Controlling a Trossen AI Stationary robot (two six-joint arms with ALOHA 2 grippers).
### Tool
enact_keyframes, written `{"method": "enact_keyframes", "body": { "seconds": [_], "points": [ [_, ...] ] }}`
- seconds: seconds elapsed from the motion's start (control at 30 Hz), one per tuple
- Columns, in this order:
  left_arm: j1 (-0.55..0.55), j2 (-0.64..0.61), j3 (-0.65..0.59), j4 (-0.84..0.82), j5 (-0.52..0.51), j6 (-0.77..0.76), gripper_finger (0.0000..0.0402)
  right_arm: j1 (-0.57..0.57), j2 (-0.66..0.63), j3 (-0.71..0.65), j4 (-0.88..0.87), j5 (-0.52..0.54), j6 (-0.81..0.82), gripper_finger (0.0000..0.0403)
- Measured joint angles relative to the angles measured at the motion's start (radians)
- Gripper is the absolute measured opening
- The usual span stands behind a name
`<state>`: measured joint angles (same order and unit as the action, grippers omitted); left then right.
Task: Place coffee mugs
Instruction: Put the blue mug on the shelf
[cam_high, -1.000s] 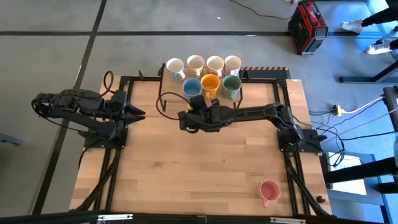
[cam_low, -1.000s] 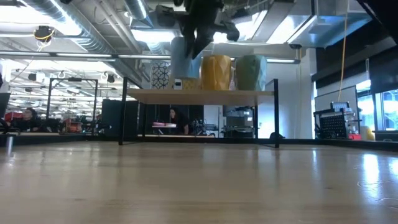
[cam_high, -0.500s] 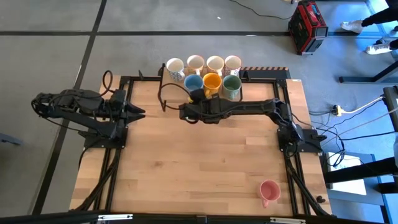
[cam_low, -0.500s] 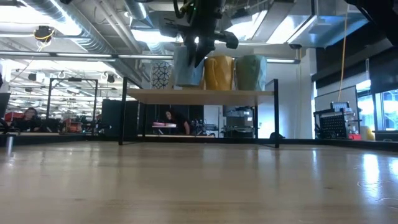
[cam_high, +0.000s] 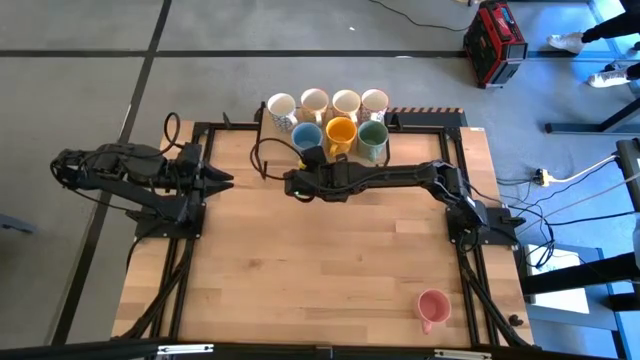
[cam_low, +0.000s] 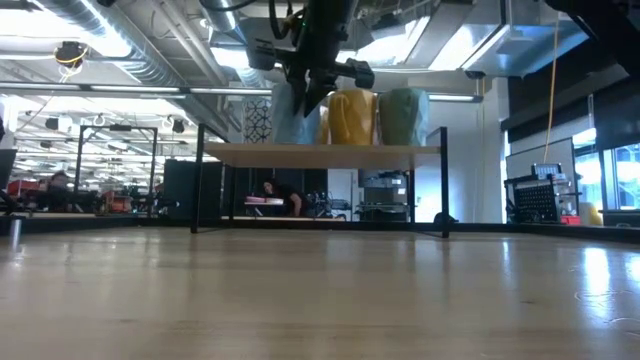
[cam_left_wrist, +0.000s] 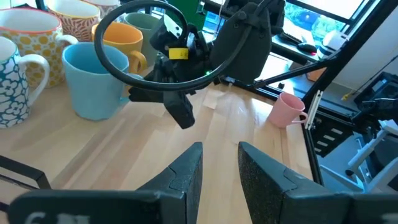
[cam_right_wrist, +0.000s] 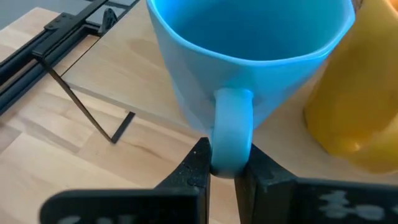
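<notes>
Looking straight down, the high view shows seven coffee mugs on a raised shelf (cam_high: 262, 128) at the table's (cam_high: 330, 260) far edge: four white mugs (cam_high: 329, 103) behind, the light blue mug (cam_high: 307, 137), orange mug (cam_high: 340, 132) and green mug (cam_high: 373, 138) in front. The right gripper (cam_high: 300, 172) reaches to the blue mug; the left gripper (cam_high: 222, 180) waits at the left edge; the pink mug (cam_high: 432, 307) stands alone near the front right corner.
Low view: the right gripper hangs before the shelf's front row.
Left wrist view: the left gripper's fingers (cam_left_wrist: 186, 174) stand slightly parted, holding nothing.
Right wrist view: the right gripper's fingers (cam_right_wrist: 198, 165) are clamped on the blue mug's handle (cam_right_wrist: 231, 134).
</notes>
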<state>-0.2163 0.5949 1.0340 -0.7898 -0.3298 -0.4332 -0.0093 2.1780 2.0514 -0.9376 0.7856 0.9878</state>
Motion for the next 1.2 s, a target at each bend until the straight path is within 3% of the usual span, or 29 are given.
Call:
{"method": "enact_keyframes", "body": {
  "seconds": [0.2, 0.77, 1.2],
  "points": [
    [0.000, 0.000, 0.000, 0.000, 0.000, 0.000, 0.0096, -0.005, 0.000, 0.000, 0.002, 0.009, 0.002, 0.0026],
    [0.000, 0.000, 0.000, -0.001, 0.001, 0.000, 0.0096, -0.004, 0.001, -0.001, -0.005, 0.011, -0.001, 0.0127],
    [0.000, 0.000, 0.000, -0.002, 0.001, 0.000, 0.0096, -0.004, -0.057, -0.002, -0.026, -0.020, -0.042, 0.0132]
  ]
}}
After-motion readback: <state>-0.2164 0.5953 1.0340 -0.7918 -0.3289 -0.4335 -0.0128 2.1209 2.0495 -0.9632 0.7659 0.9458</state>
